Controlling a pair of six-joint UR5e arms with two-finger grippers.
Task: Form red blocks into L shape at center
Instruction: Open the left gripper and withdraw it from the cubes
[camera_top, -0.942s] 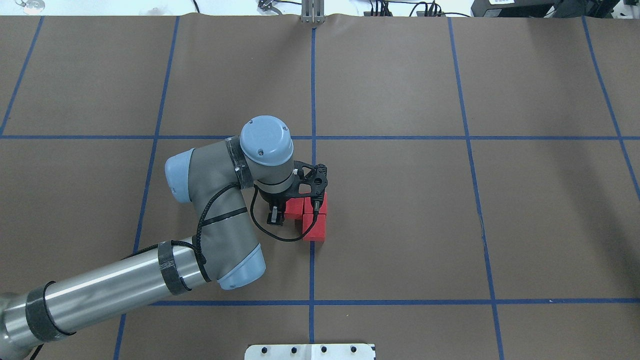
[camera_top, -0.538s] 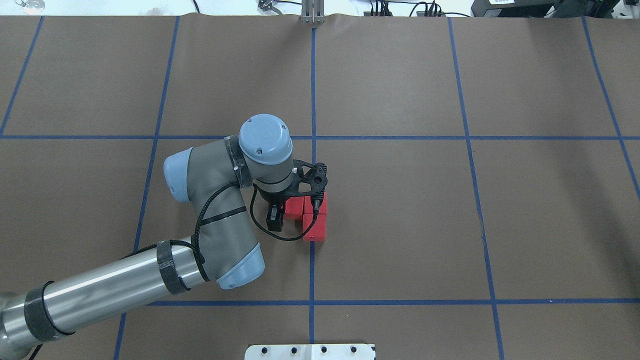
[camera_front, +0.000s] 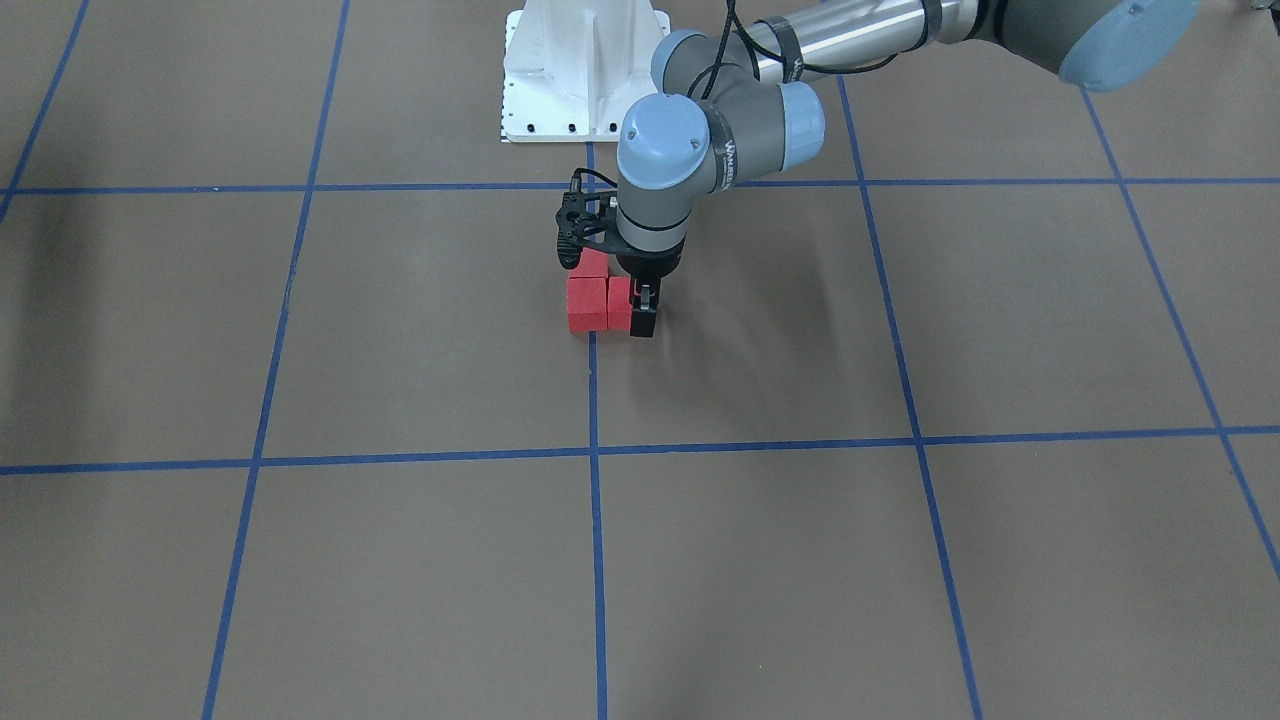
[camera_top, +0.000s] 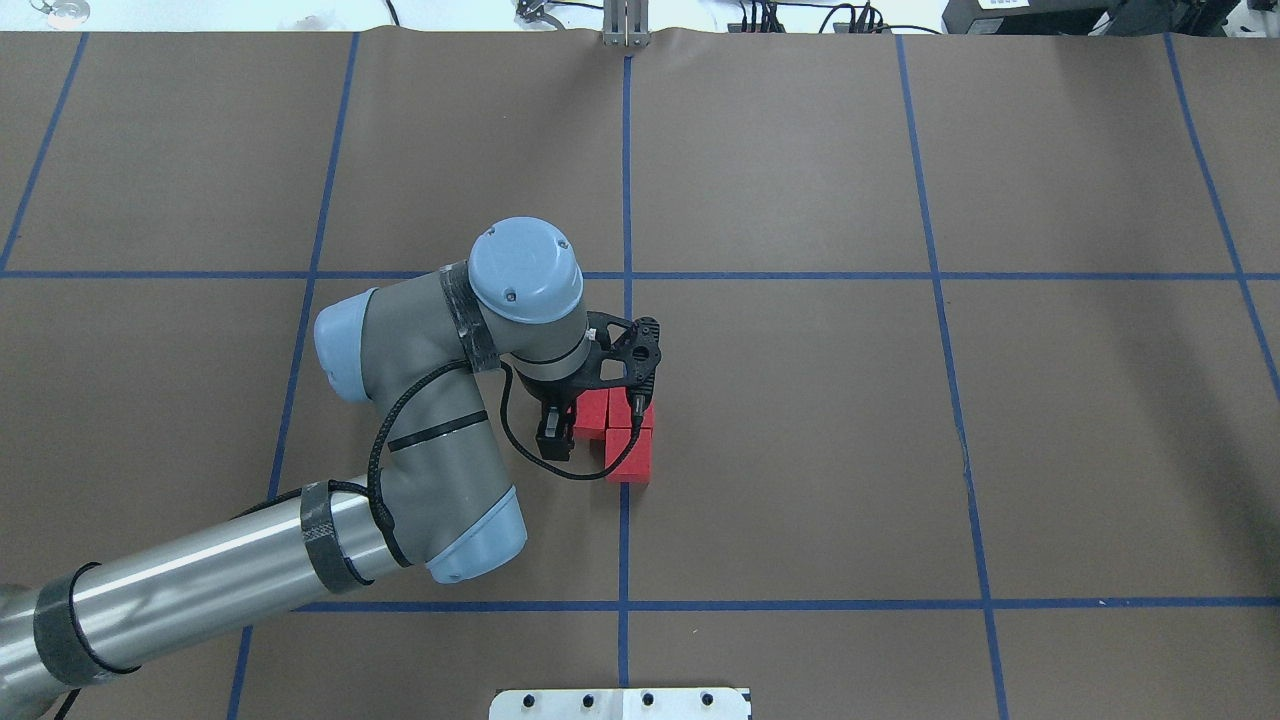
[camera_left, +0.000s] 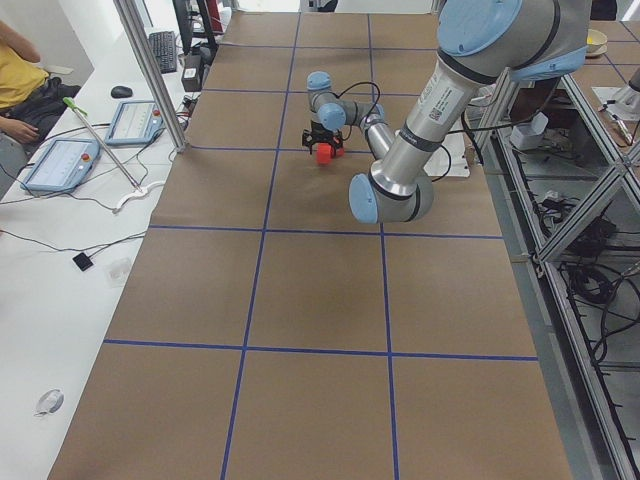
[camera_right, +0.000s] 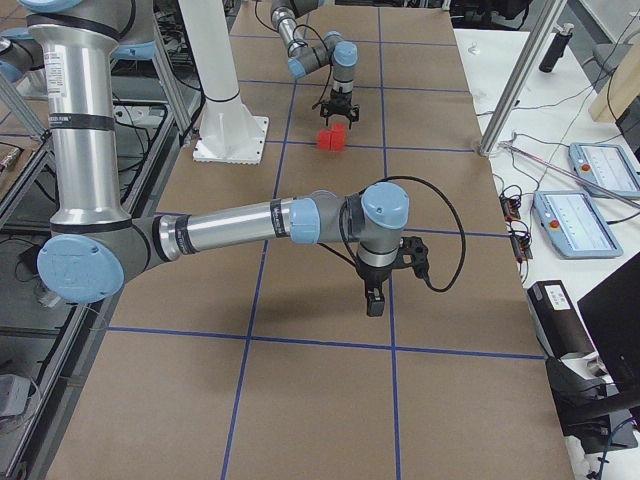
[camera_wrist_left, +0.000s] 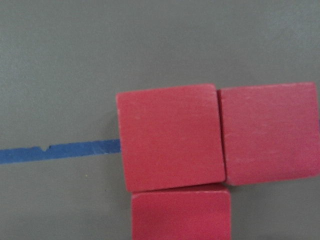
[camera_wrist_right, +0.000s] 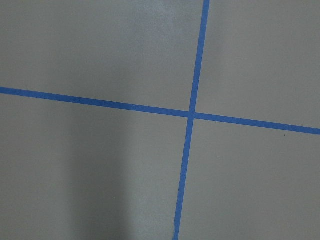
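Three red blocks (camera_top: 628, 450) lie touching in an L shape (camera_wrist_left: 170, 137) at the center, on a blue tape line (camera_wrist_left: 55, 151). The left wrist view looks straight down on them: a corner block, one (camera_wrist_left: 270, 132) to its right and one (camera_wrist_left: 180, 215) below it. From the front, the red blocks (camera_front: 587, 303) sit just beside my left gripper (camera_front: 640, 305). My left gripper (camera_top: 560, 425) hovers open right by them, holding nothing; only one finger (camera_top: 550, 440) shows clearly. My right gripper (camera_right: 375, 298) hangs over bare floor far from the blocks; I cannot tell whether it is open or shut.
The white bolted pedestal (camera_front: 580, 70) stands behind the blocks on the robot's side. The brown floor (camera_top: 800, 400) carries a grid of blue tape lines. A person (camera_left: 20, 80) sits at a side bench with tablets and cables.
My left arm's wrist and elbow have shifted slightly up and to the left in the overhead view. The three red blocks have stayed in place.
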